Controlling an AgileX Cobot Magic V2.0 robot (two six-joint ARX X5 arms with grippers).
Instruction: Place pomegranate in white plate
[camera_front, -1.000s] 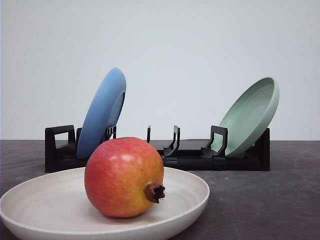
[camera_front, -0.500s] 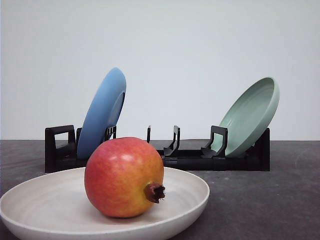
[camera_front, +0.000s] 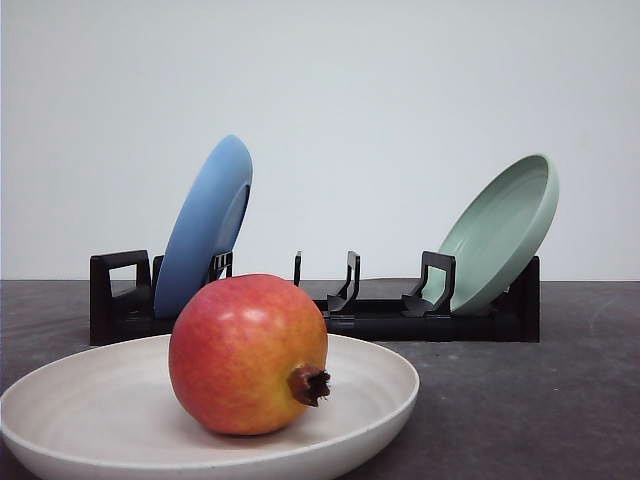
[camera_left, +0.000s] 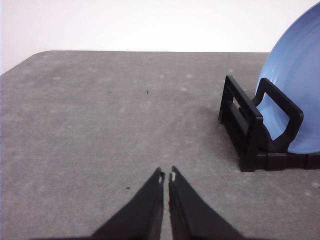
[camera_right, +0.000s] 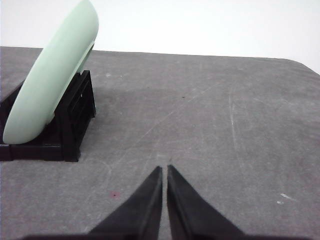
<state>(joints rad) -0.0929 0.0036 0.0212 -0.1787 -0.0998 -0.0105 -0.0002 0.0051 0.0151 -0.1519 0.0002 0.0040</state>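
The pomegranate (camera_front: 247, 353), red with a yellow-orange blush and a dark crown nub pointing right, rests inside the white plate (camera_front: 385, 385) at the near left of the table in the front view. In the left wrist view my left gripper (camera_left: 166, 176) is shut with nothing between its fingers, hovering over bare grey table beside the rack's end. In the right wrist view my right gripper (camera_right: 164, 168) is likewise shut and empty above the grey tabletop.
A black dish rack (camera_front: 365, 312) stands behind the plate. A blue plate (camera_front: 205, 225) leans in its left slot and a pale green plate (camera_front: 500, 232) in its right slot. The same blue plate (camera_left: 295, 95) and green plate (camera_right: 52, 75) show in the wrist views.
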